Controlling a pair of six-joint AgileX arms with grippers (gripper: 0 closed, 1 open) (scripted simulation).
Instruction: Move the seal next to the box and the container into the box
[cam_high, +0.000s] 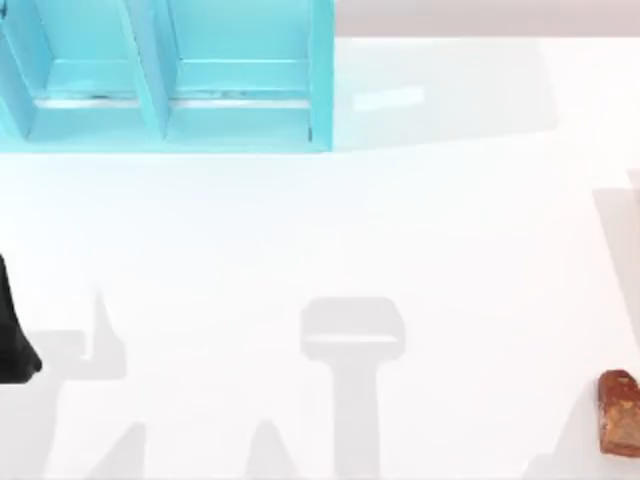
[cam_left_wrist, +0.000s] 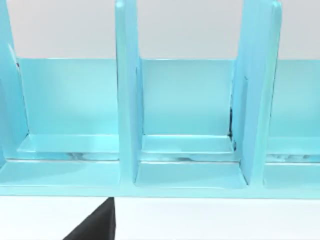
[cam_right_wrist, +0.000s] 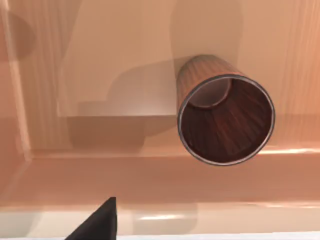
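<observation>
The seal lies at the near right corner of the desk, cut off by the right edge of the top view, its long axis seeming to run near-to-far. It is well apart from the turquoise divided rack at the far left. The right arm's side is the nearer one to it; the left arm shows as a dark shape at the left edge, far across the desk from the seal.

The container appears in the right wrist view, its dark ribbed inside turned toward the camera, resting inside a tan, wood-toned box with walls rising around it. So the cup looks already placed, and the seal is what remains to move.

Where that tan box stands relative to the seal I cannot tell, which is the relation the next carry depends on. Each wrist view shows a dark wedge at its lower edge, probably part of a hand, but whether either hand is open or closed I cannot tell.
</observation>
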